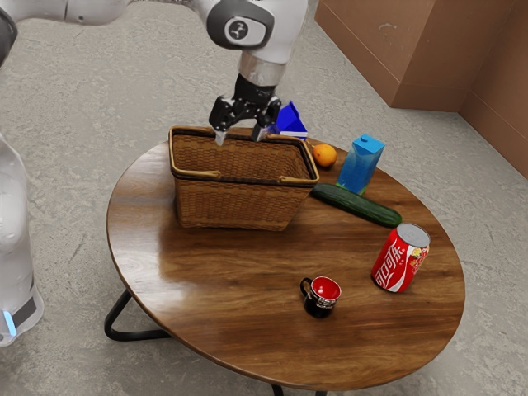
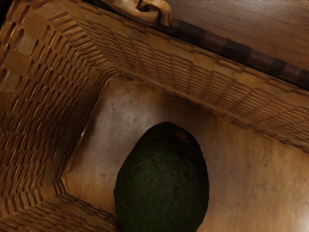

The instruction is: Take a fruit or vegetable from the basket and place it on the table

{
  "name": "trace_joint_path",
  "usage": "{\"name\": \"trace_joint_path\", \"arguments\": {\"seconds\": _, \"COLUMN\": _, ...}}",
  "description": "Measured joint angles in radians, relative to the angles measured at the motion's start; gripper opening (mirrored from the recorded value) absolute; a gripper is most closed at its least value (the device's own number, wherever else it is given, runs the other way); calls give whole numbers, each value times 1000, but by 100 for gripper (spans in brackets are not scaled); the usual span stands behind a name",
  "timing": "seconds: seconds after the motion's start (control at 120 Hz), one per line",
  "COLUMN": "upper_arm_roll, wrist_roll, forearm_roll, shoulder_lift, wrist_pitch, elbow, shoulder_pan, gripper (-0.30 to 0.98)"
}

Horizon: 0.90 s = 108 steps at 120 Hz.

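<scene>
My gripper (image 1: 239, 136) stands at the basket's (image 1: 239, 206) mouth, fingers apart, nothing between them. The avocado (image 2: 164, 179) lies inside the basket, seemingly on its bottom, though depth reads poorly. I judge this stance meant to straddle the fruit; close walls call for a straight descent, lest a finger catch.

Basket (image 1: 239, 205): displaying woven, wicker-like texture.
Surface (image 1: 223, 289): showing glossy, smooth wood grain.
Avocado (image 2: 163, 181): presenting dark, pebbled skin.
</scene>
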Motion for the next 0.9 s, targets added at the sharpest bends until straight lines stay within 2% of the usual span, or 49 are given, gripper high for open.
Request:
{"name": "trace_joint_path", "arguments": {"seconds": 0.175, "upper_arm_roll": -8, "wrist_roll": 57, "forearm_roll": 3, "shoulder_lift": -92, "wrist_pitch": 96, "elbow": -138, "shoulder_pan": 13, "gripper": 68}}
{"name": "trace_joint_path", "arguments": {"seconds": 0.425, "upper_arm_roll": -39, "wrist_roll": 128, "forearm_roll": -8, "shoulder_lift": -101, "wrist_pitch": 157, "elbow": -154, "shoulder_pan": 13, "gripper": 68}}
{"name": "trace_joint_path", "arguments": {"seconds": 0.9, "upper_arm_roll": -57, "wrist_roll": 203, "forearm_roll": -83, "shoulder_lift": -169, "wrist_pitch": 227, "elbow": -283, "shoulder_pan": 50, "gripper": 68}}
